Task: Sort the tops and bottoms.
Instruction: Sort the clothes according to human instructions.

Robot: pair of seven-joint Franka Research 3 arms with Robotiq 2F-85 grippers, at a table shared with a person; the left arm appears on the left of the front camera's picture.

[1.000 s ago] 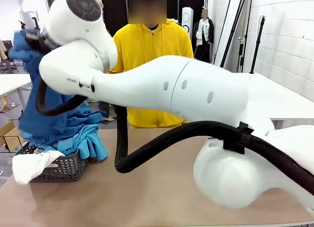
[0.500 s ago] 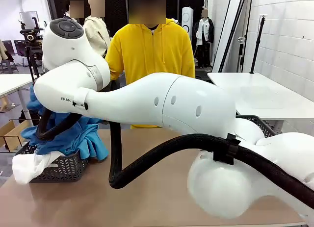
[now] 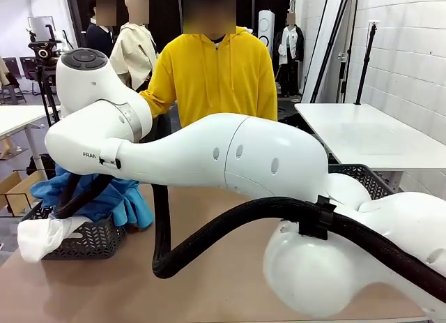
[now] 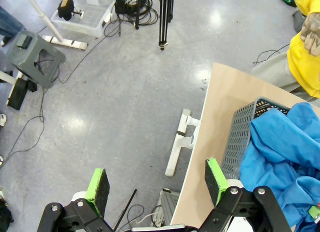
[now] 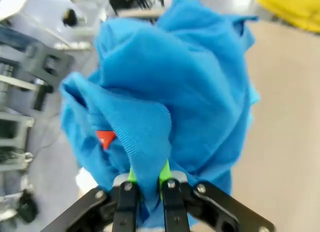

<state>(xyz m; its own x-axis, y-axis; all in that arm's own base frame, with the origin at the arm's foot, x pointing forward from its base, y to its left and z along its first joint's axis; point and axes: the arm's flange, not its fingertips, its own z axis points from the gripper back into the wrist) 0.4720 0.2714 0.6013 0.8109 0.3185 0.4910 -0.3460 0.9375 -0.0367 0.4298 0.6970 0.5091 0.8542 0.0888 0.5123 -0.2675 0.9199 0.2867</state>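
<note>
My right gripper [image 5: 148,184] is clenched on a fold of soft blue knit top [image 5: 175,91], bunched over the dark mesh basket [image 3: 90,238]; its red tag shows from my wrist alone. My left gripper [image 4: 157,181] hangs spread, empty, off the table [image 4: 220,111] edge.

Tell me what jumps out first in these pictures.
The big white right arm sweeps across the front view toward the dark basket at the table's left end. There its right claw is shut on a bright blue garment, bunched over the basket beside a white cloth hanging over its rim. Behind the table stands a person in a yellow hoodie.
</note>
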